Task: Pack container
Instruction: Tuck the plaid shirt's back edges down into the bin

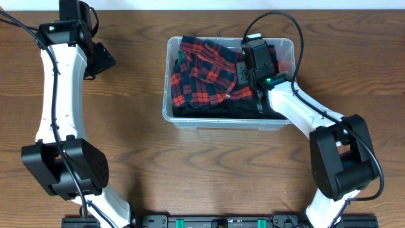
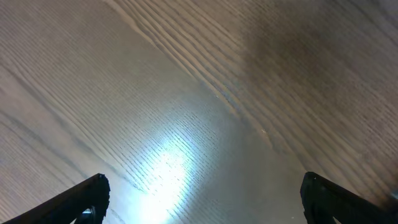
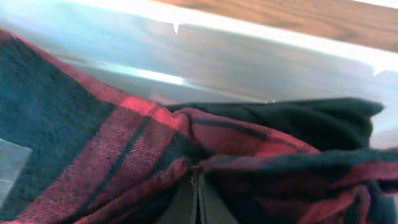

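Note:
The clear plastic container (image 1: 223, 123) stands at the table's back centre. A red-and-black plaid cloth (image 1: 205, 66) lies crumpled in it, on top of a black garment (image 1: 215, 109). My right gripper (image 1: 243, 71) reaches down into the container's right half. In the right wrist view its jaws (image 3: 196, 171) are shut, with folds of the plaid cloth (image 3: 93, 137) bunched at their tips. Behind them are the black garment (image 3: 298, 118) and the container wall (image 3: 186, 59). My left gripper (image 1: 101, 58) hangs open over bare wood at the far left, its fingertips (image 2: 93, 193) wide apart and holding nothing.
The wooden table (image 1: 139, 158) surrounds the container on all sides. The left arm's white links (image 1: 57, 95) run down the left side. The right arm's base (image 1: 279, 221) sits at the front right. A black rail (image 1: 215, 221) lines the front edge.

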